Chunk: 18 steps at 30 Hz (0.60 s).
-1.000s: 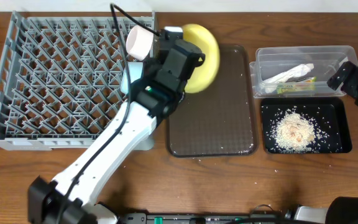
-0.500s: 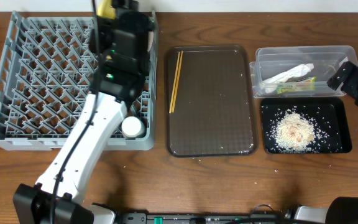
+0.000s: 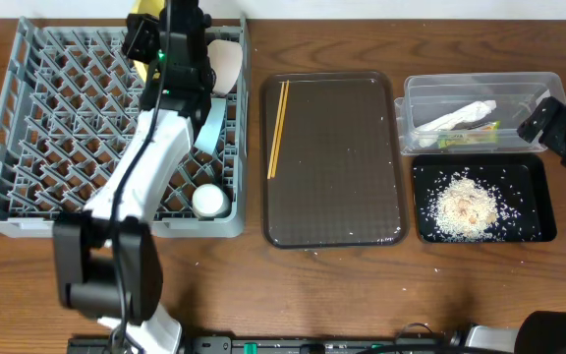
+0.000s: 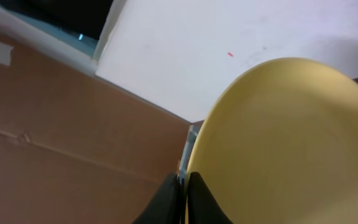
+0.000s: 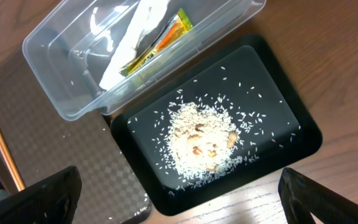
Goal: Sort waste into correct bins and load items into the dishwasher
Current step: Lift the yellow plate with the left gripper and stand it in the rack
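Observation:
My left gripper (image 3: 162,34) is shut on the rim of the yellow plate (image 3: 146,8) and holds it on edge over the far side of the grey dish rack (image 3: 28,147). In the left wrist view the fingers (image 4: 183,186) pinch the plate (image 4: 284,143). In the rack are a white bowl (image 3: 227,64), a light blue bowl (image 3: 209,123) and a small white cup (image 3: 209,200). The chopsticks (image 3: 278,128) lie on the brown tray. The clear tub (image 3: 416,98) holds the tissue (image 5: 135,37) and wrapper (image 5: 157,43). Rice crumbs (image 5: 201,140) lie in the black tray (image 5: 297,134). My right gripper (image 5: 179,205) is open and empty above them.
The dark brown serving tray (image 3: 342,187) lies between the rack and the two bins. A few rice grains lie on the wood near the tray's front edge. The right arm (image 3: 553,123) hangs at the table's right edge beside the tub.
My left arm has carried the yellow plate from above the brown tray to the rack's far side. The cup now sits in the rack's front corner. The right arm has not moved.

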### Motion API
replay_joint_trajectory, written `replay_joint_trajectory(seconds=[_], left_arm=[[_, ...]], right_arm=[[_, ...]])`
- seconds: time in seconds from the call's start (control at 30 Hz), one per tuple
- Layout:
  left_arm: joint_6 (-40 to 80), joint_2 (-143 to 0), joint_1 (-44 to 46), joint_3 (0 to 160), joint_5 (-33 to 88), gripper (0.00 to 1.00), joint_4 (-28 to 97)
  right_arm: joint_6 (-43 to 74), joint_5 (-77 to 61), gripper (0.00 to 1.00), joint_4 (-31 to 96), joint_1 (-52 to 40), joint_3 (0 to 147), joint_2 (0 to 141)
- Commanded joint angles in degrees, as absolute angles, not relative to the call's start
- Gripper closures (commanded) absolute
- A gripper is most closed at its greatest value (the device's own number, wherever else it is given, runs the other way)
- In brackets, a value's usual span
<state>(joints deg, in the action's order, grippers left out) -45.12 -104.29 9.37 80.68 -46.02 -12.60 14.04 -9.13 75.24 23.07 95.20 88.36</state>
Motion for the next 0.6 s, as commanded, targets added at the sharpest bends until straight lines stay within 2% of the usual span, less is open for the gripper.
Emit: replay_joint_trajectory(seconds=[0.0, 0.37, 0.53, 0.57], left_arm=[[-47.22, -106.28, 8.32, 81.34, -46.06, 0.93, -15.68], [-48.12, -114.83, 8.45, 81.34, -45.84, 0.92, -16.43], [-44.77, -115.87, 8.97, 81.32, -45.60, 0.83, -16.19], [-43.57, -115.85, 8.97, 81.32, -45.60, 0.76, -16.23]], right_arm=[[14.55, -8.82, 0.01, 75.26, 23.24, 95.83, 87.33], [14.55, -8.82, 0.01, 75.26, 23.24, 95.83, 87.33], [14.55, -8.82, 0.01, 75.26, 23.24, 95.83, 87.33], [14.55, -8.82, 0.01, 75.26, 23.24, 95.83, 87.33]])
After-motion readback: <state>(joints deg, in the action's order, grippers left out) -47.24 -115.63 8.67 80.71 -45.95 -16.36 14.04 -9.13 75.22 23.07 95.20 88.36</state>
